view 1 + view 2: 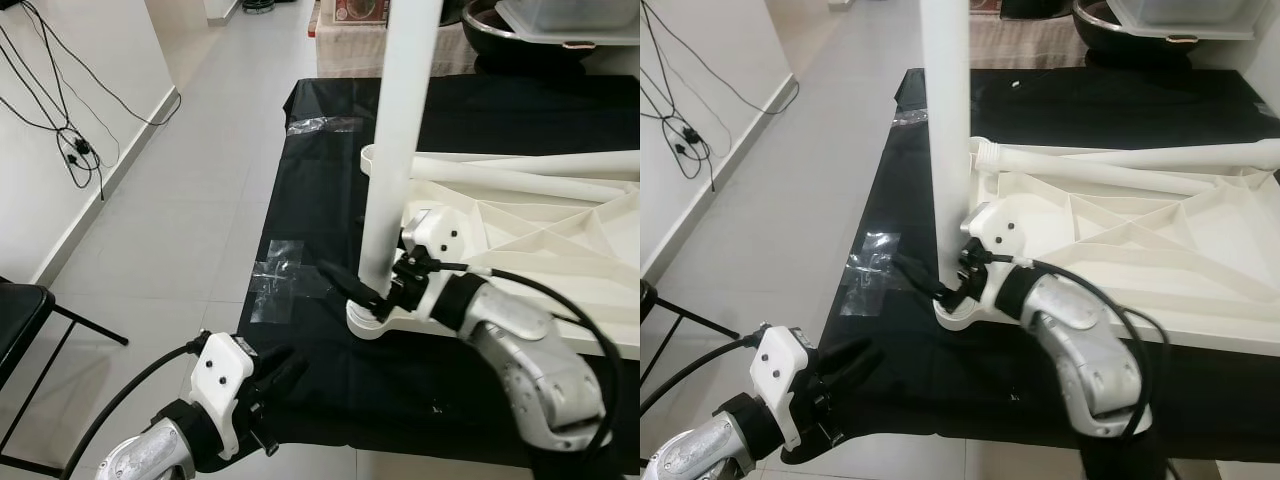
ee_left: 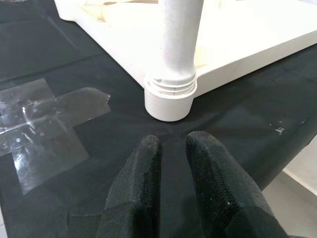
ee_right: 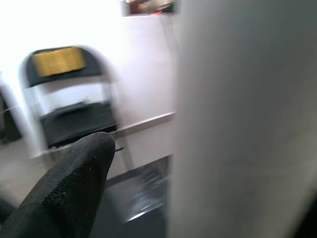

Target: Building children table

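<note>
One white plastic table leg [image 1: 400, 150] stood upright in the corner socket of the upturned white plastic tabletop [image 1: 540, 240] on the black-clothed counter [image 1: 320, 170]. My right end effector [image 1: 362, 297] was open around its lower part to turn it w/o tipping; left end effector [image 1: 275, 375] hovered nearby, fingers nearly together, empty.

black cloth [image 1: 330, 190] over the bench, clear tape patches [image 1: 277, 280] stuck on it, black cables [image 1: 60, 130] hanging down the white wall, dark chair [image 1: 20, 320] on the tiled floor [image 1: 190, 220]
</note>
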{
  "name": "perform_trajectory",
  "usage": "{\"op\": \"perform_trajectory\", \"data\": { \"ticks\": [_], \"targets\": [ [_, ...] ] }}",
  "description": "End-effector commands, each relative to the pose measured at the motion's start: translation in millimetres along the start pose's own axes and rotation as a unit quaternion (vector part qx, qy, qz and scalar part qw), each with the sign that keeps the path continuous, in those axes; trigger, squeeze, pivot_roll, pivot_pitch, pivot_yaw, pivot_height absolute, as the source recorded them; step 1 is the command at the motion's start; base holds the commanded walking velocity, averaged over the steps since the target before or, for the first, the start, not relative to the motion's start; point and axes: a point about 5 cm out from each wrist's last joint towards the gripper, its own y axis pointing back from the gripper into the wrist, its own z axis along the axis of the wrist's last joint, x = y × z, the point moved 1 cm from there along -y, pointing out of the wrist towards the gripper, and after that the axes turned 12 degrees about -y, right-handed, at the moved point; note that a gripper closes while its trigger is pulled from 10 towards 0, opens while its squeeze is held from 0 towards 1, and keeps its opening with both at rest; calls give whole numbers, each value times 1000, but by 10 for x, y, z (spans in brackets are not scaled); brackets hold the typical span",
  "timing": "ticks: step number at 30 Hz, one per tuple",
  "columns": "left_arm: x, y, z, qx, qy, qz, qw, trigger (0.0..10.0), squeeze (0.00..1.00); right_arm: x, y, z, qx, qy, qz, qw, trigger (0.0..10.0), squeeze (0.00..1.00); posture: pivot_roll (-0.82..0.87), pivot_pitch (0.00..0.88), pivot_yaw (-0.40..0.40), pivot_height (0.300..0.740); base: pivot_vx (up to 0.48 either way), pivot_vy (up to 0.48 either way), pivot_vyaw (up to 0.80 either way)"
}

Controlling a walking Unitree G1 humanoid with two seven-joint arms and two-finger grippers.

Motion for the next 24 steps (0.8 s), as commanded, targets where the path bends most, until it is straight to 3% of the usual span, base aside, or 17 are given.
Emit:
{"op": "perform_trajectory", "data": {
  "ticks": [1, 4, 6, 9, 10, 11, 12, 13, 24],
  "targets": [
    [-13, 23, -15, 5, 0, 1, 1000, 10000, 0, 18, -15, 21, -8, 1, 18, 1000, 10000, 0, 62, 184, 20, 740, 0, 0, 0],
    [-12, 33, -15, 7, 0, 2, 1000, 10000, 0, -44, -31, 46, -3, 2, 33, 999, 10000, 0, 67, 190, 20, 740, 0, 0, 0],
    [-16, 72, -4, 11, 0, 6, 1000, 10000, 0, -233, -146, 132, -4, -3, 67, 998, 10000, 0, 91, 211, 21, 740, 0, 0, 0],
    [-16, 72, -4, 11, 0, 6, 1000, 10000, 0, -233, -146, 132, -4, -3, 67, 998, 10000, 0, 91, 211, 21, 740, 0, 0, 0],
    [-22, 95, 8, 14, 0, 10, 1000, 10000, 0, -359, -200, 174, -9, -17, 84, 996, 5922, 0, 103, 219, 20, 740, 0, 0, 0],
    [-22, 95, 8, 14, 0, 10, 1000, 10000, 0, -359, -200, 174, -9, -17, 84, 996, 5922, 0, 103, 219, 20, 740, 0, 0, 0],
    [-22, 102, 11, 15, 0, 12, 1000, 10000, 0, -383, -190, 182, -13, -31, 96, 995, 627, 0, 103, 219, 20, 740, 0, 0, 0],
    [-20, 110, 12, 16, 1, 13, 1000, 10000, 0, -392, -167, 183, -15, -41, 107, 993, 0, 0, 103, 220, 20, 740, 0, 0, 0],
    [-13, 107, -8, 18, 0, 13, 1000, 10000, 0, -509, 82, 138, -2, -68, 139, 988, 0, 0, 92, 203, 20, 740, 0, 0, 0]
  ]
}}
